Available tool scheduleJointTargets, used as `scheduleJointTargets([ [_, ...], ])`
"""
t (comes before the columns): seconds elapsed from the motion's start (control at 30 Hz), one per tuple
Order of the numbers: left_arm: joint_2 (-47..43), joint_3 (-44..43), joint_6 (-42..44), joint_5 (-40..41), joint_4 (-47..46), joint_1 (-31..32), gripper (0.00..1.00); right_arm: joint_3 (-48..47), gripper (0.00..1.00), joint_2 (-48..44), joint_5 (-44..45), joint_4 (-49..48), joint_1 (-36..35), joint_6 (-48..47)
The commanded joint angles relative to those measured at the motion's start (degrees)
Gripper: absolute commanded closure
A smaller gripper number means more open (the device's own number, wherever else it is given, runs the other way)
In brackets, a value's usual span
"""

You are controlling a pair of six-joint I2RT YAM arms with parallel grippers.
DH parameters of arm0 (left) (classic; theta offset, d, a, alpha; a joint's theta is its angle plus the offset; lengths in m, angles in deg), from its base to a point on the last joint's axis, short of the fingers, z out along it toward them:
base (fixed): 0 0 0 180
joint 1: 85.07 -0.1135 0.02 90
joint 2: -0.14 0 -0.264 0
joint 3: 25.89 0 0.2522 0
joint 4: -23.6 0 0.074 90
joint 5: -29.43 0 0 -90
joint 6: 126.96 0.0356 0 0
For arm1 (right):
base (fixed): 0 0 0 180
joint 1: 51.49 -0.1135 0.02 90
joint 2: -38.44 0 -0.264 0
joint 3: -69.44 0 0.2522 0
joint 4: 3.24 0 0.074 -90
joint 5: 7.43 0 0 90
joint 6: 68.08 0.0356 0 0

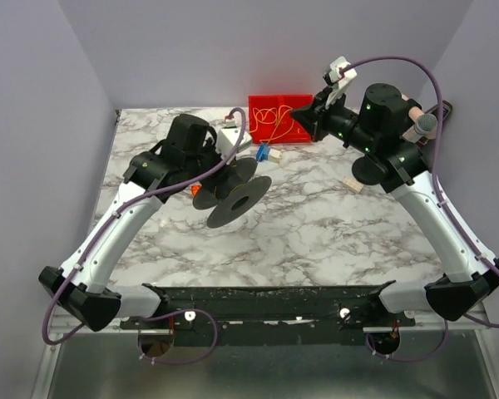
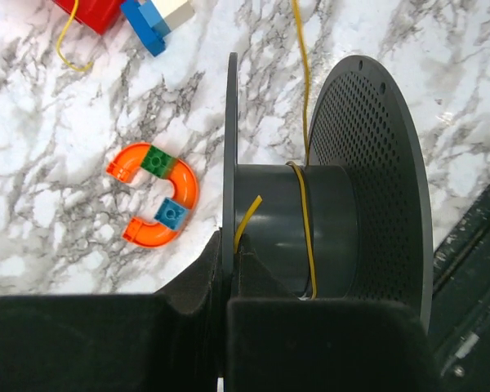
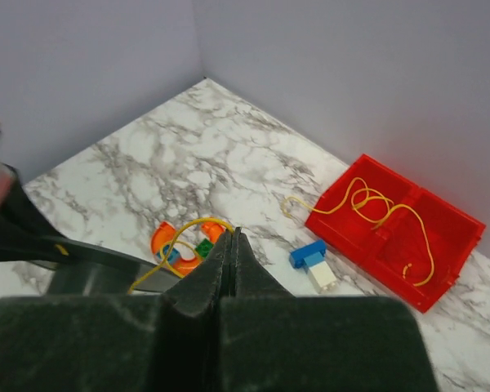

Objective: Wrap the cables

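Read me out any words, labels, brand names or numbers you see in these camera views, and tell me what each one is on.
None: no text can be read in any view.
The black spool, the yellow cable wound on it, the red tray, the blue and white block and the orange curved piece show no print.

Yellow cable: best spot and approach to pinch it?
Take the yellow cable on the straight run leaving the spool hub, fingers closing across it from the side. That stretch seems to hang clear of the table. The loops in the red tray lie flat between walls, likely harder to get under.
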Motion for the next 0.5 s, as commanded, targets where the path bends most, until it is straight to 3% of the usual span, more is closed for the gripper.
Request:
scheduleJointTargets([
  [0.0, 2.9, -0.3, -1.2, 15.9, -10.0, 4.2, 1.0, -5.2, 0.99, 0.3, -2.9, 5.4, -2.8, 2.2],
  [0.27, 7.3, 1.3, -2.9, 35.0, -24.2, 4.8, 1.0, -7.5, 0.99, 1.1, -7.5, 9.7, -6.8, 10.2],
  [0.47, 9.8, 0.7, -0.5, 43.3, -35.9, 4.8, 1.0, -6.7, 0.99, 1.4, -13.0, 8.8, -8.3, 15.1],
])
